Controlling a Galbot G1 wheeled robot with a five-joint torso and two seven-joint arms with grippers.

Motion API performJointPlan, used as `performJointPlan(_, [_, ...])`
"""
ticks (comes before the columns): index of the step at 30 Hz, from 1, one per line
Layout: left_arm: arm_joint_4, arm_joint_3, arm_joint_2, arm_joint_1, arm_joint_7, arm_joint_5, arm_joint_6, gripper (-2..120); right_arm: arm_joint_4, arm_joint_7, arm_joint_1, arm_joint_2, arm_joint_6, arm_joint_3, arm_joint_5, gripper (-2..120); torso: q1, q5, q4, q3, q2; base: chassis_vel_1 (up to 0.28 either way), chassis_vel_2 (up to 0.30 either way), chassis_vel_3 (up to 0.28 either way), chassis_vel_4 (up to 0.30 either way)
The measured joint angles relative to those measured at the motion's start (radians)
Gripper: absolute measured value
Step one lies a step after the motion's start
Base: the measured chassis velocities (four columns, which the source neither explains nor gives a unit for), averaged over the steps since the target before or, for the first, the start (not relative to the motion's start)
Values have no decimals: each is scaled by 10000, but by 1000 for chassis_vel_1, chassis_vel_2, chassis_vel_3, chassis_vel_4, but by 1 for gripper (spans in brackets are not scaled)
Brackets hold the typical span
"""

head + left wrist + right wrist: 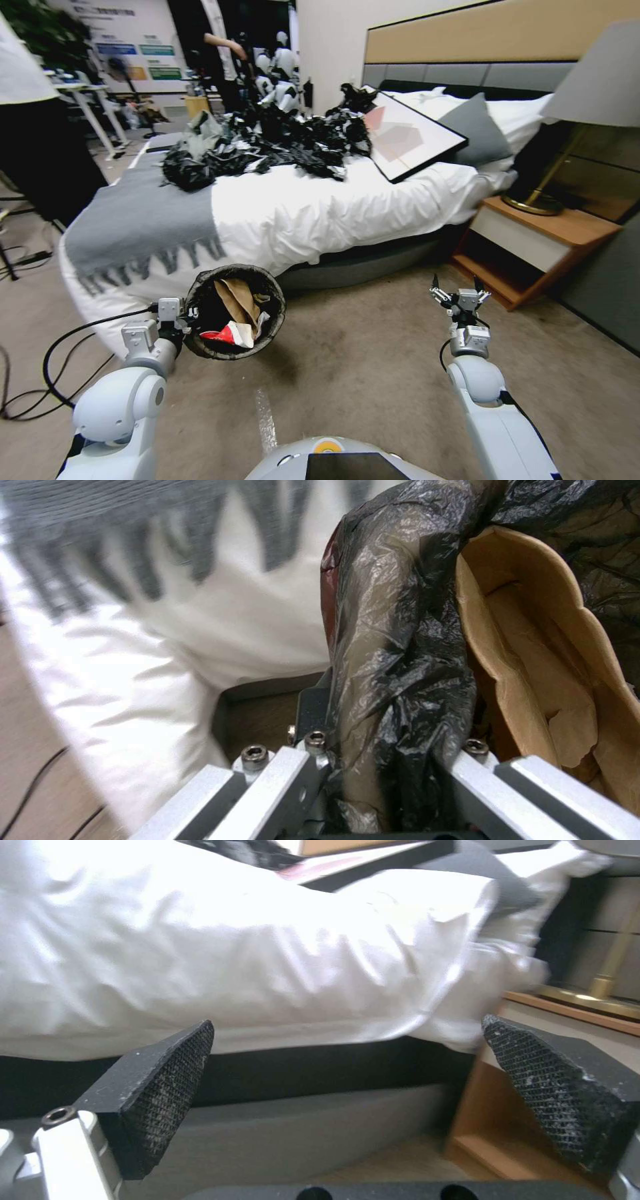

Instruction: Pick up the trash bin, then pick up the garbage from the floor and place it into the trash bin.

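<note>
Black-lined trash bin [235,312]; brown paper bag [237,298]; red-white wrapper [227,334].

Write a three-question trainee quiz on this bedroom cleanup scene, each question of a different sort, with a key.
1. True or false: the left claw grips the trash bin by its bag-lined rim.
2. Multiple choice: what does the right claw hold? A) a red-and-white wrapper B) a brown paper bag C) nothing, its fingers are apart
3. Fill in: inside the bin lie a brown paper bag and a red-and-white ____.

Key: 1 true; 2 C; 3 wrapper. The left wrist view shows the black liner pinched between the claw's fingers, and the right wrist view shows the two pads wide apart, with the bed beyond them.
</note>
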Motion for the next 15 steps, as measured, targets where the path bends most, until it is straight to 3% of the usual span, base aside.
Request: performJointPlan(15, [35, 21, -40, 2, 6, 63, 0, 0, -51, -9, -36, 34, 45, -97, -75, 100, 0, 0, -1, 0, 0, 90, 94, 94, 90])
